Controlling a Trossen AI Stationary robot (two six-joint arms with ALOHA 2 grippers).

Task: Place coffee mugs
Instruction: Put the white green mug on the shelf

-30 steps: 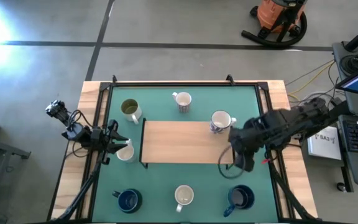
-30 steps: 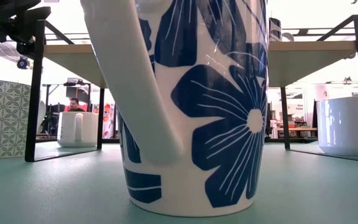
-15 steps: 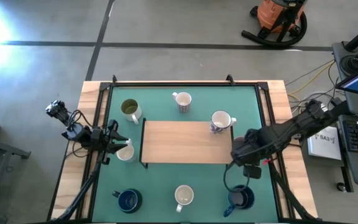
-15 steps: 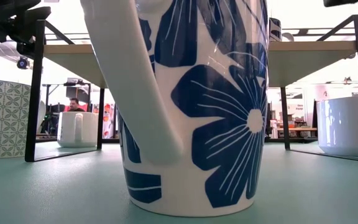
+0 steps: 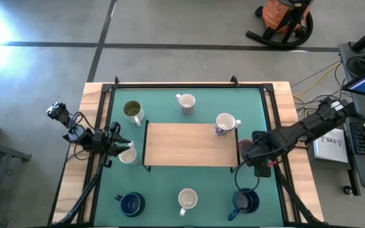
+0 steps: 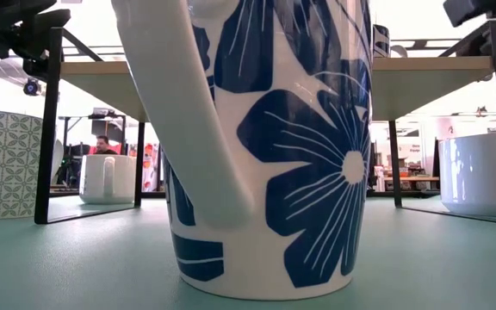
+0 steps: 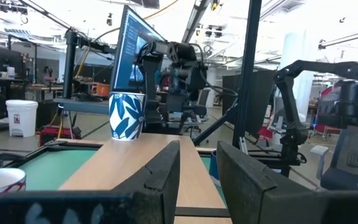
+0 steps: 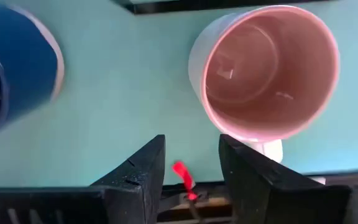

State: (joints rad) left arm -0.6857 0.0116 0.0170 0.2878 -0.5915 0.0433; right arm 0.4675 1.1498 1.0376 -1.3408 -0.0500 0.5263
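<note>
Several mugs stand on the green mat: an olive-green one (image 5: 132, 111), a striped one (image 5: 185, 102), a white one (image 5: 129, 154), two navy ones (image 5: 130, 204) (image 5: 246, 201) and a cream one (image 5: 187, 201). A blue-patterned mug (image 5: 225, 123) stands on the wooden shelf's right end. My right gripper (image 5: 256, 163) (image 8: 191, 165) hangs open, pointing down, above the mat between a pink mug (image 8: 269, 71) and a navy mug (image 8: 11, 68). The arm hides the pink mug from above. My left gripper (image 5: 116, 145) (image 7: 197, 168) waits open beside the white mug.
A low wooden shelf (image 5: 192, 144) on black legs spans the mat's middle. A black frame (image 5: 189, 85) borders the mat. A blue-flowered mug (image 6: 265, 146) fills the low view. Cables and a laptop sit off the right side.
My right arm has drawn back toward the table's right edge, and its gripper has come down over the mat right of the shelf. The mugs have kept their places.
</note>
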